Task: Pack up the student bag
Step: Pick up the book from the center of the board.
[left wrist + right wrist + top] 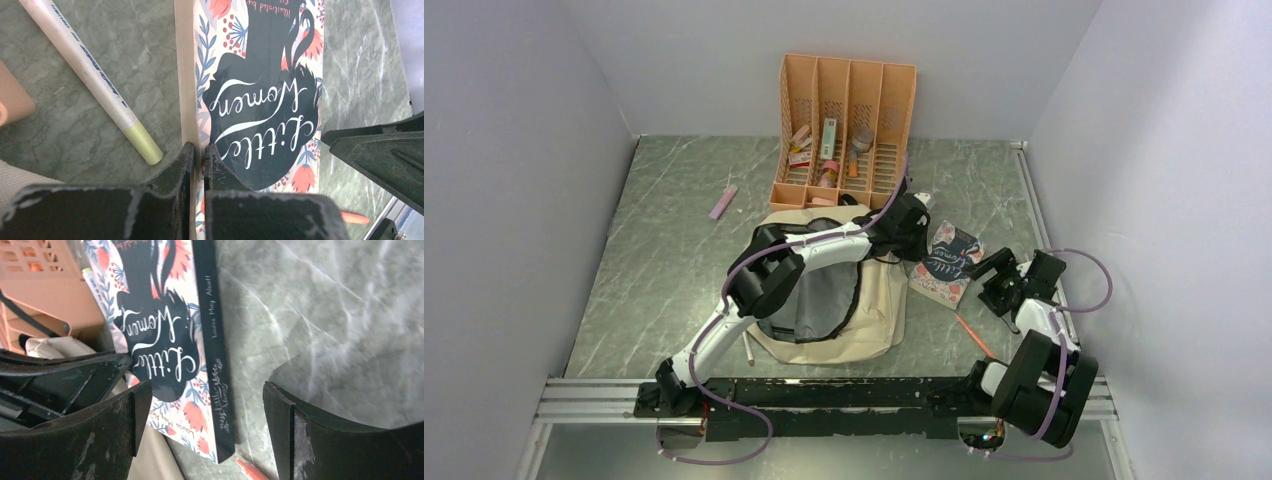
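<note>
1. The book (260, 100) has "Little Women" on its cover in white script over a dark silhouette; it appears upside down in the left wrist view.
2. At the top edge of that view, small lettering on the same cover begins "Illustrated by"; the rest is cut off.
3. The dark spine (214, 340) reads "Louisa May Alcott" and, lower down, "Little Women".
4. The pen (85, 65) bears blue print too small to read.

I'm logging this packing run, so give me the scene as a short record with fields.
Bag: cream-beige fabric backpack, lying open, grey lining showing
Book: floral-covered "Little Women" book, on the marble-patterned table right of the bag
Left end effector: nearly shut, tips at the book's page edge
Right end effector: open, over the book's spine side
Organiser: orange slotted plastic desk organiser, behind the bag
</note>
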Available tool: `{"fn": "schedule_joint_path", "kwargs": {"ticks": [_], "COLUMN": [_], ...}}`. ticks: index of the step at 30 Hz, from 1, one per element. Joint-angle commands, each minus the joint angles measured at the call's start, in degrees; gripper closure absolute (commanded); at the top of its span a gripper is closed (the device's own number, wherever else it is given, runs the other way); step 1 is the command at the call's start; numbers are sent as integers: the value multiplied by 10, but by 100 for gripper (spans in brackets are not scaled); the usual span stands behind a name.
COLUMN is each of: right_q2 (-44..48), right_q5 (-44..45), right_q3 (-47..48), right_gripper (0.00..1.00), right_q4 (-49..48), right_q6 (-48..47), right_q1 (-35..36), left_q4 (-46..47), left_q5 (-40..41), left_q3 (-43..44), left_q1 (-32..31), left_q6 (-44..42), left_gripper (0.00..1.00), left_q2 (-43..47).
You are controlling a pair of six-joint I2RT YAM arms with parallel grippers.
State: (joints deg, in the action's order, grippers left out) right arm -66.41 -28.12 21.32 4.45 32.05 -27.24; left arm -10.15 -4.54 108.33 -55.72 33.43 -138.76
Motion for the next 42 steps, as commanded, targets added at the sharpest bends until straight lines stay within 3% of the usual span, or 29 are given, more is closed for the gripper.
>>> {"fn": "schedule_joint_path", "kwargs": {"ticks": [1,17,24,35,42], "right_q2": [15,-97,-111,-132,-170], "right_q5": [58,-75,-84,-113,-178], "right_q3": [13,10,6,-2,-23], "right_gripper": [14,14,14,15,25], "right_q4": [77,13,-1,-21,-110], "right_q6": [1,-5,-9,-14,-2], "right_q1": [2,19,24,27,26], "left_q4": [-114,-113,32,85,88], "left_q5": [76,80,-44,-72,-72], "left_q3": [-36,-74,-208,-278,-282], "left_q1": [-12,6,27,30,30], "left_q6": [-19,-33,-2,14,10], "left_gripper": [95,95,95,95,95], "left_q2": [-105,-95,-50,-41,-46]}}
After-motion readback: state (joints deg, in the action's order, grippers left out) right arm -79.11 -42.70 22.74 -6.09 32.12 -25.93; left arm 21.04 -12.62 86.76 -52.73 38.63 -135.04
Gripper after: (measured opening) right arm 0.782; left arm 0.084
